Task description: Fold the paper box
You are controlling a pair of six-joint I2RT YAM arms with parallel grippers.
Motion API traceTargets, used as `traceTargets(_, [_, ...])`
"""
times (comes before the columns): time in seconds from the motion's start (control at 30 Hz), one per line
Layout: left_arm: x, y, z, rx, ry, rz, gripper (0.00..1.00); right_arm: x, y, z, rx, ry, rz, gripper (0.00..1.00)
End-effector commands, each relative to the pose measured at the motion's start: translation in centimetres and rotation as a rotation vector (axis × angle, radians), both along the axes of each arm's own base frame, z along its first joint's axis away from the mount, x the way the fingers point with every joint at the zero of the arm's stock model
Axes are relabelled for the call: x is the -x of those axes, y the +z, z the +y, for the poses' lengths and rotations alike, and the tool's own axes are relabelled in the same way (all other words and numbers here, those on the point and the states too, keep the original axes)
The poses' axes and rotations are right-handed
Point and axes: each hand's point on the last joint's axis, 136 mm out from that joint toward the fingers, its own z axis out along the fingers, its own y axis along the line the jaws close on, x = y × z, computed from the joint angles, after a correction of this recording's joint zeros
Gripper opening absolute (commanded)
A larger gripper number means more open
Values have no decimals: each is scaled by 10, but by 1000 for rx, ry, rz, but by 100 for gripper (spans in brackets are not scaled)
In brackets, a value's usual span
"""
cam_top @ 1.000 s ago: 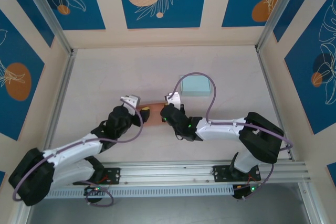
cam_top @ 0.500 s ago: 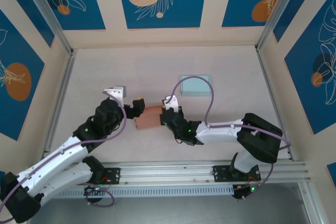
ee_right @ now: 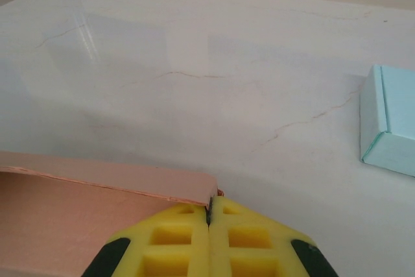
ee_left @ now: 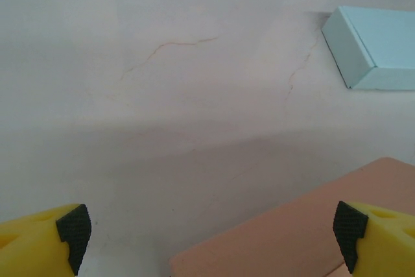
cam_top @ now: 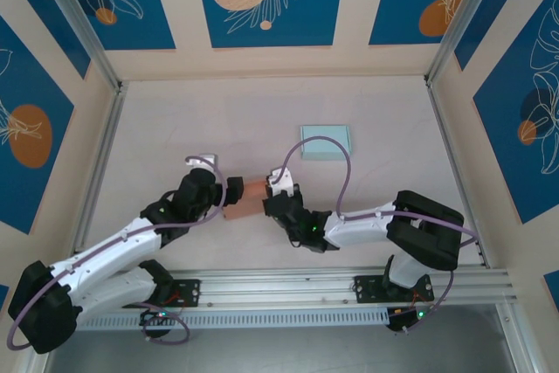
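Observation:
The paper box [cam_top: 245, 199] is a part-folded salmon-pink piece lying on the table between my two grippers. My right gripper [cam_top: 267, 197] is shut, its yellow fingers [ee_right: 188, 238] pinching the box's right corner [ee_right: 206, 192]. Most of the paper box [ee_right: 84, 209] stretches away to the left in the right wrist view. My left gripper [cam_top: 231, 190] stands open at the box's left end. Its yellow fingertips [ee_left: 39, 238] are far apart, and the paper box [ee_left: 305, 231] lies low between them, closer to the right one.
A light blue closed box [cam_top: 326, 141] sits on the table behind the right gripper, apart from the pink one; this blue box [ee_left: 376, 47] shows at the upper right of the left wrist view. Walls stand at the back and sides.
The left gripper opened wide, drew back to the left, then came in again to the box's left end. The right gripper stayed shut on the box and shifted it slightly left.

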Motion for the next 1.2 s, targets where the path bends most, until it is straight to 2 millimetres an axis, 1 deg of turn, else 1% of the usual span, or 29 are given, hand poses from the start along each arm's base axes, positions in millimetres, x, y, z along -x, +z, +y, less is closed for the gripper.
traceTargets(0.0, [2,-11,1,75,31,5,96,5,-15,-4,59,-3,-24,0])
traceTargets(0.07, [4,-16,-2,107,24,5,95,6,-18,-1,71,8,-34,0])
traceTargets(0.2, [7,-32,-2,110,26,34,94,11,-24,2,107,29,-38,0])
traceTargets(0.33, [10,-45,-1,120,30,49,93,15,-30,0,137,27,-25,0])
traceTargets(0.37, [10,-48,-1,120,31,50,93,15,-30,-2,142,23,-25,4])
traceTargets(0.43, [11,-52,1,119,40,46,93,18,-29,-3,148,22,-24,16])
traceTargets(0.5, [11,-55,4,114,47,39,93,21,-26,-4,152,26,-20,24])
traceTargets(0.6, [11,-56,6,116,58,19,93,25,-19,-4,154,33,-15,33])
traceTargets(0.7, [10,-59,8,110,66,4,93,28,-12,-4,149,39,-11,37])
traceTargets(0.77, [9,-62,6,100,59,2,93,30,-7,-3,145,47,-11,39])
traceTargets(0.9, [7,-64,1,90,48,0,93,40,3,2,141,82,-5,47])
traceTargets(0.93, [6,-65,1,85,47,1,93,42,7,3,139,93,-3,50])
traceTargets(1.07, [5,-66,0,76,46,-1,92,50,22,7,129,130,-8,54])
traceTargets(1.17, [5,-65,-1,73,44,-2,92,52,39,6,70,136,-11,56])
